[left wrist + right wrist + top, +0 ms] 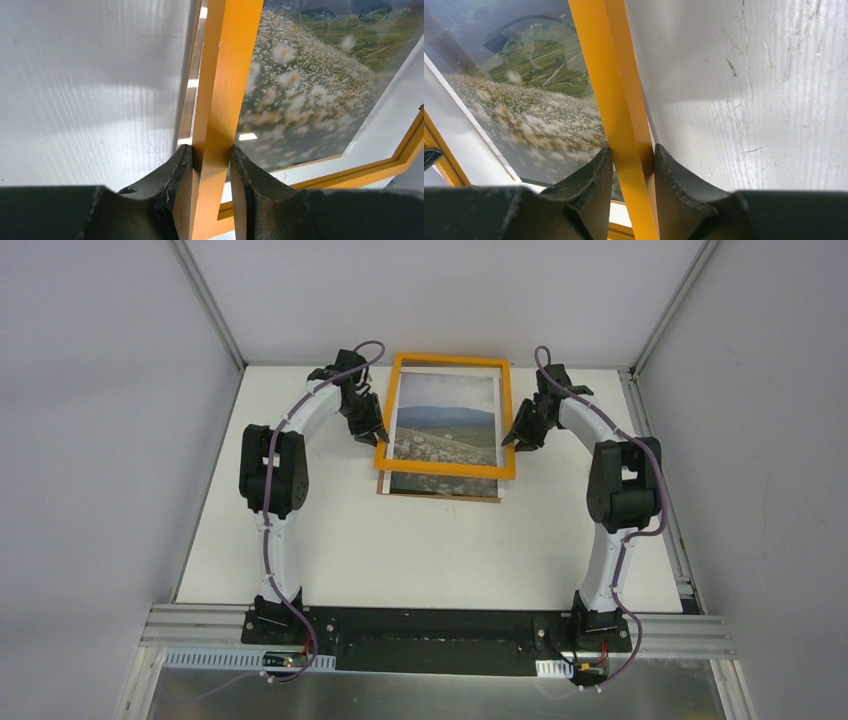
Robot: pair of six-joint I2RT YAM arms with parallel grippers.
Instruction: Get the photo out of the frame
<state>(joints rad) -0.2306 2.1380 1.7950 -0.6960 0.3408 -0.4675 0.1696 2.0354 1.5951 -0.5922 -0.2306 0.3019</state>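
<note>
I read the frame as light and stiff, a narrow orange border that should not flex much, but its smooth painted rails look slippery and the glazing makes me treat it as fragile. It sits at the far middle of the table, and the photo shows through its opening. A dark strip of print and a brown backing board poke out past the near rail, so I judge the frame is offset from what lies under it. I cannot tell whether the print is stuck to the glazing. The long side rails are the sensible place to hold, and that is where both tools are. The left gripper is pinched narrow across the left rail, 1 finger outside and 1 inside the opening. The right gripper clamps the right rail the same way. From above, the 2 arms mirror each other, elbows bowed outward, wrists turned inward and tipped down onto the rails. The print itself I expect to be thin, floppy and easily creased.
</note>
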